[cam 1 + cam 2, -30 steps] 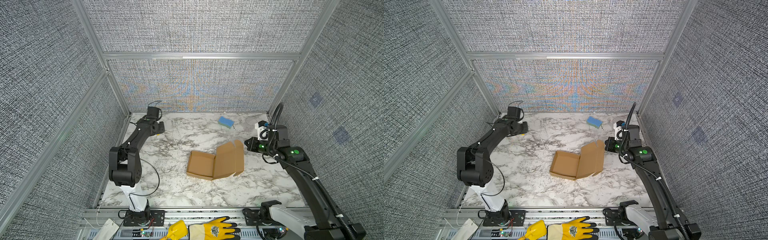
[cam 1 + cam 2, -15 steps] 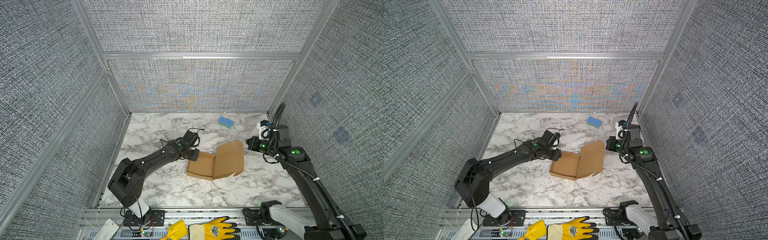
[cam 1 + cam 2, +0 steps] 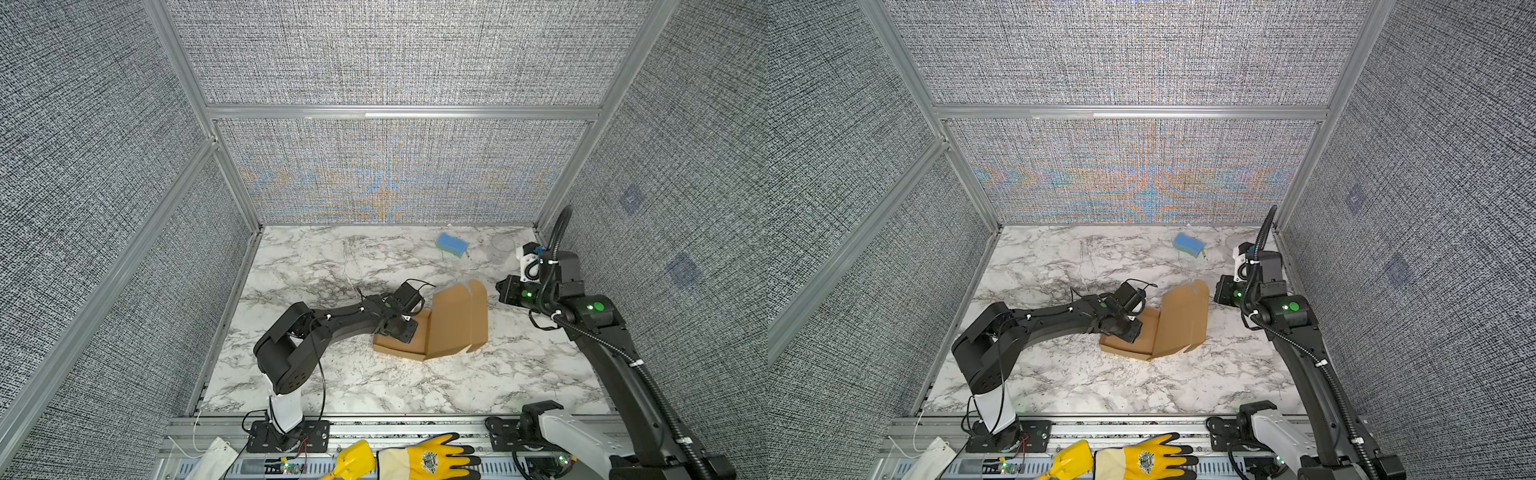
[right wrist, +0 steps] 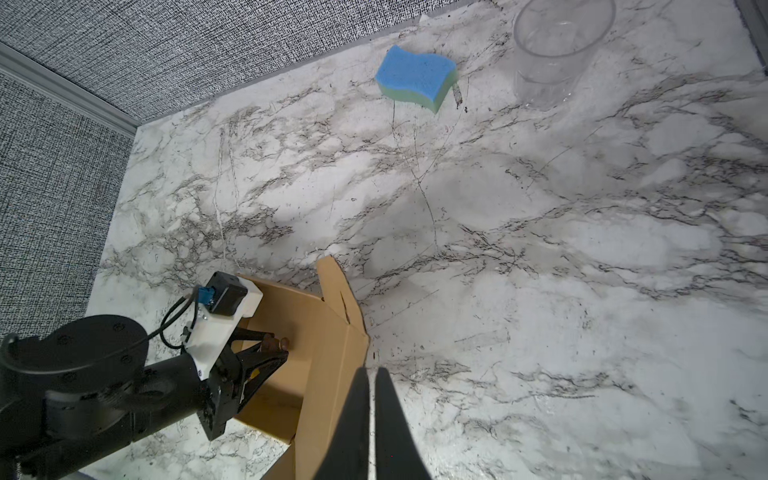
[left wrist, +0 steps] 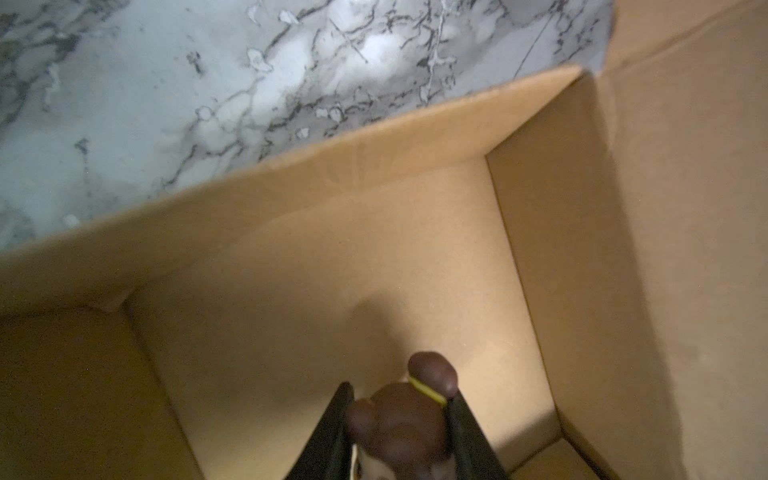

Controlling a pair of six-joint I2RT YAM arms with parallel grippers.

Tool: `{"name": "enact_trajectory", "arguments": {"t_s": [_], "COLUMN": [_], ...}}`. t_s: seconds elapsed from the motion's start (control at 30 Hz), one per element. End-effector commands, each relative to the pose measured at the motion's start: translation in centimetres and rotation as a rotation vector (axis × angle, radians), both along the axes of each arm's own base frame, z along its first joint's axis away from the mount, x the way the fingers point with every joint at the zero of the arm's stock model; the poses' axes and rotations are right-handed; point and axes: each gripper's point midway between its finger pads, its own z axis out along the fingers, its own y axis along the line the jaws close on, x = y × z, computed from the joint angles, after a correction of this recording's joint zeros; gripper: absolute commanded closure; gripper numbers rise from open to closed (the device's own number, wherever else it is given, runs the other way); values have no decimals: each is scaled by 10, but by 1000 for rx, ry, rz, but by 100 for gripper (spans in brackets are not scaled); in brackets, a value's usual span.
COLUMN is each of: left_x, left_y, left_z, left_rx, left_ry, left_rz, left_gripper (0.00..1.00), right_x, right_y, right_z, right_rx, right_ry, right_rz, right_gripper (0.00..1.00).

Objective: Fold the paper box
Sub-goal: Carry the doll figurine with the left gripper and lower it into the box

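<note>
With the paper box [image 3: 432, 336] in the middle of the desk [image 3: 374, 386] and its lid [image 3: 457, 320] propped up, lower your left gripper [image 3: 400, 330], jaws clamped on a small brown object [image 5: 399, 424], gently to the floor inside before releasing, and hold the right gripper [image 4: 371, 374], jaws together and empty, just outside the lid.

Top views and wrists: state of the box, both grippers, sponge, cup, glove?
paper box: tray walls up, lid standing open, not closed.
left gripper: inside the tray, shut on a small brown object.
small brown object: clamped between the left gripper's fingers.
right gripper: shut, empty, outside the lid.
blue sponge: lying flat, apart from the box.
clear cup: upright, looks empty.
yellow glove: lying flat, off the work surface.
</note>
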Motion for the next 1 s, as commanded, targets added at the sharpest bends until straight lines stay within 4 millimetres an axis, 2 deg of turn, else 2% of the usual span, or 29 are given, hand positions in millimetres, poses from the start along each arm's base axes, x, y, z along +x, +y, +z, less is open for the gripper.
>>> {"name": "enact_trajectory", "arguments": {"t_s": [0.0, 0.07, 0.13, 0.23, 0.37, 0.47, 0.57, 0.67, 0.8, 0.97], "left_x": [7, 7, 8, 13, 17, 29, 42, 67, 84, 83], "left_y": [-7, -8, -8, -5, -1, 8, 6, 10, 15, 14], "left_z": [-2, -5, 2, 25, 49, 62, 75, 85, 77, 55], "left_rx": [-13, -7, -13, -18, -11, 57, 84, 105, 152, 200], "left_ry": [-23, -19, -35, -102, -208, -302, -377, -420, -409, -369], "left_rz": [-2, -9, -17, -42, -137, -193, -329, -392, -493, -630], "left_gripper": [63, 57, 51, 45, 44, 43, 42, 41, 41, 42], "right_x": [-3, -4, -5, -4, 0, 3, 6, 9, 10, 14], "right_y": [-4, -4, -5, -7, -5, -2, 1, 4, 2, 6], "right_z": [0, 0, 3, 9, 17, 18, 20, 27, 34, 36], "right_rx": [-25, -26, -29, -41, -42, -35, -28, -23, -37, -30], "right_ry": [10, 12, 7, -1, -15, -19, -24, -39, -57, -61], "right_rz": [-6, -8, -11, -11, -3, 10, 25, 40, 44, 57], "right_gripper": [91, 91, 91, 91, 91, 91, 91, 91, 90, 90]}}
